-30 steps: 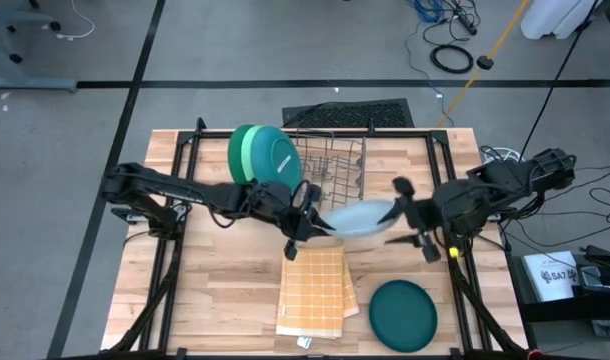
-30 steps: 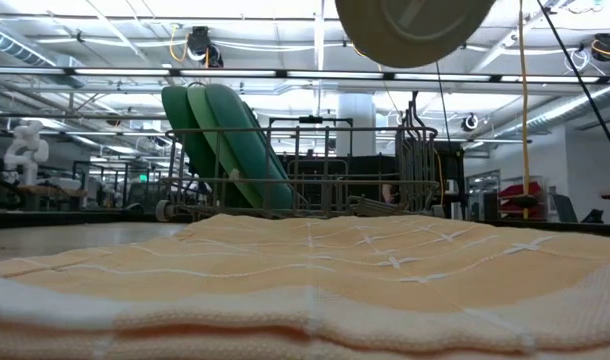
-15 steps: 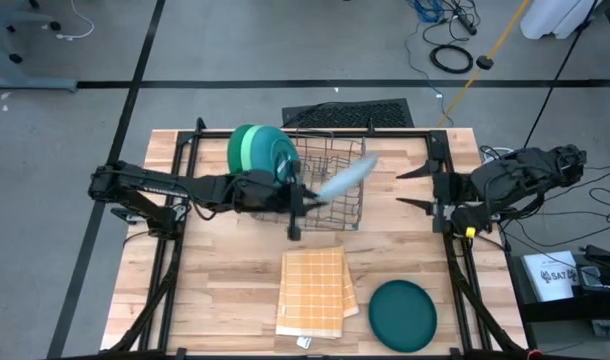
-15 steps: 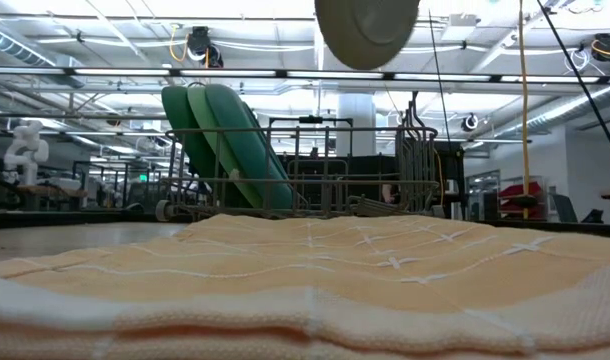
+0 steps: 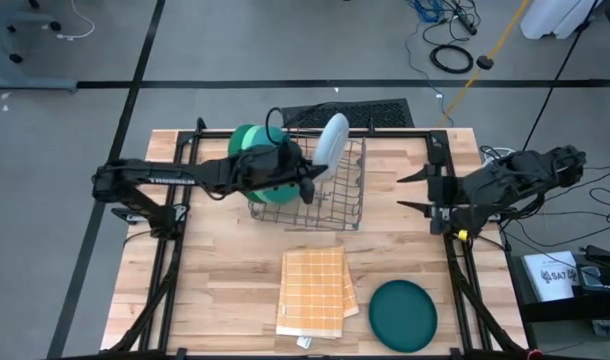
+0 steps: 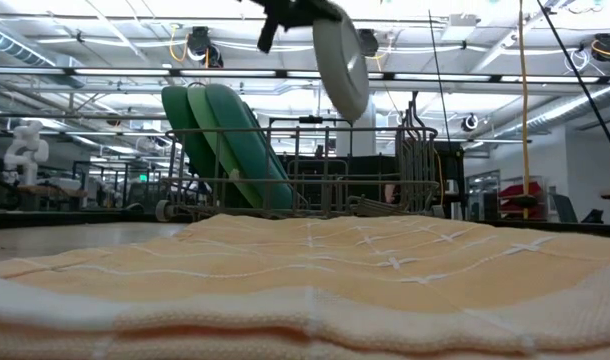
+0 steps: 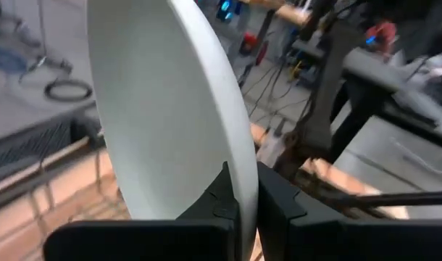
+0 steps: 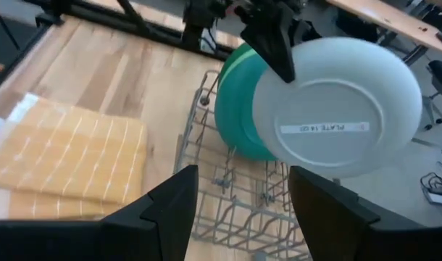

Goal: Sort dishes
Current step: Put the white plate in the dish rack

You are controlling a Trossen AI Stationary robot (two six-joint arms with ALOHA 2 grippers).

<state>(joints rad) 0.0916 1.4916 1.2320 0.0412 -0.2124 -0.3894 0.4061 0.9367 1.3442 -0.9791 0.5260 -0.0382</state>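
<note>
My left gripper [image 5: 310, 180] is shut on the pale blue-grey plate [image 5: 331, 140], which stands on edge in the air over the grey wire rack [image 5: 330, 200]. In the low view the plate [image 6: 342, 55] hangs high above the rack [image 6: 335, 165]. Its underside with a label [image 8: 337, 119] faces my right arm. The light green, mid green and teal plates [image 5: 253, 155] lean in the rack's left end [image 6: 220, 140]. The dark teal plate [image 5: 403, 313] lies flat on the table. My right gripper [image 5: 417, 190] is open near the table's right side, apart from everything. My left gripper pinches the pale plate's rim [image 7: 244, 170] between its two fingers [image 7: 215, 206], reaching in from the table's left side. The plate is lifted clear and stands nearly upright on edge, above the rack and touching nothing else.
The orange-yellow checked cloth [image 5: 315, 290] lies folded on the near half of the table, left of the dark teal plate. The rack's right part [image 8: 235, 196] has open slots. Black frame bars [image 5: 185, 150] run along the table's sides. Cables and a mat lie beyond the far edge.
My left gripper has carried the pale plate from above the table's middle toward the far edge and over the rack, turning its long side from running left to right to running near to far. My right gripper, open throughout, has drawn back from the plate toward the table's right edge.
</note>
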